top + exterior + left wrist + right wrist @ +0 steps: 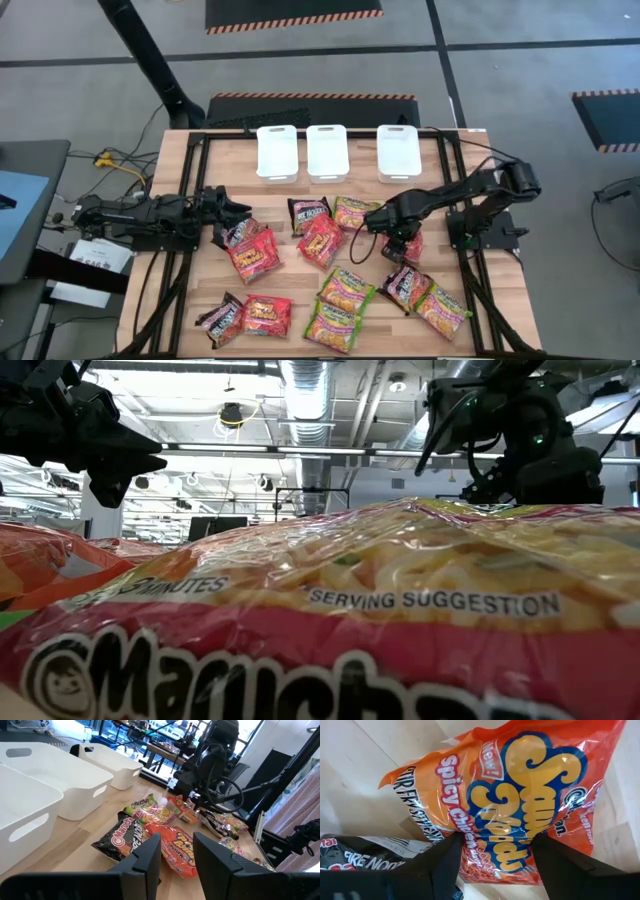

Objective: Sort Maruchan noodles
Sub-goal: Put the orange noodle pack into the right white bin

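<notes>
While all three white trays [327, 150] at top centre sit empty, sorting hasn't really begun.
Noodle packets [345, 288] lie scattered across lower half of the table, approx a dozen, none binned. Right gripper [400, 243], centre-right, hangs over a red packet [520, 805], fingers wide either side, not gripping. Left gripper [176, 856], centre-left, part-open, holding nothing.

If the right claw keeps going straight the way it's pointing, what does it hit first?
Most likely the red spicy chicken noodle packet. The right claw points down with open fingers straddling it. How much gap remains is unclear.
</notes>
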Motion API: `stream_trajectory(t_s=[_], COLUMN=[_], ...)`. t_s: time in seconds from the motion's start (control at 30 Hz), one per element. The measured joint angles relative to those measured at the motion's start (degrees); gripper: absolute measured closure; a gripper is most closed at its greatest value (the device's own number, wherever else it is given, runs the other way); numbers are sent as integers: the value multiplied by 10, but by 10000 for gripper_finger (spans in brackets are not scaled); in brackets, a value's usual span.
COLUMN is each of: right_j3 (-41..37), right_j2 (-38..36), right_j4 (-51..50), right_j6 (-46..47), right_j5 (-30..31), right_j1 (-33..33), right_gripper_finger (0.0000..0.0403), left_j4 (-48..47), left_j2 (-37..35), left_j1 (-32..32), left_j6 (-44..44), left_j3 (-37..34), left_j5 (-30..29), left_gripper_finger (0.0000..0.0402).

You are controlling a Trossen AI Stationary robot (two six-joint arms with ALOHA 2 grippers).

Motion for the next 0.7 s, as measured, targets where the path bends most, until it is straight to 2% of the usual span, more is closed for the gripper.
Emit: stream_trajectory(t_s=[0.1, 0.47, 0.63, 0.7], right_j3=[-1, -1, 1, 14], right_j2=[0, -5, -14, -22], right_j4=[4, 10, 5, -8], right_j6=[16, 46, 46, 46], right_j5=[-5, -46, -50, -42], right_j1=[-3, -23, -23, -22], right_gripper_finger=[177, 339, 390, 396], left_j4=[0, 0, 0, 0], left_j2=[0, 0, 0, 0], left_j1=[0, 0, 0, 0], left_j6=[0, 0, 0, 0], left_j3=[0, 0, 0, 0], left_j5=[0, 0, 0, 0], left_gripper_finger=[300, 300, 300, 300])
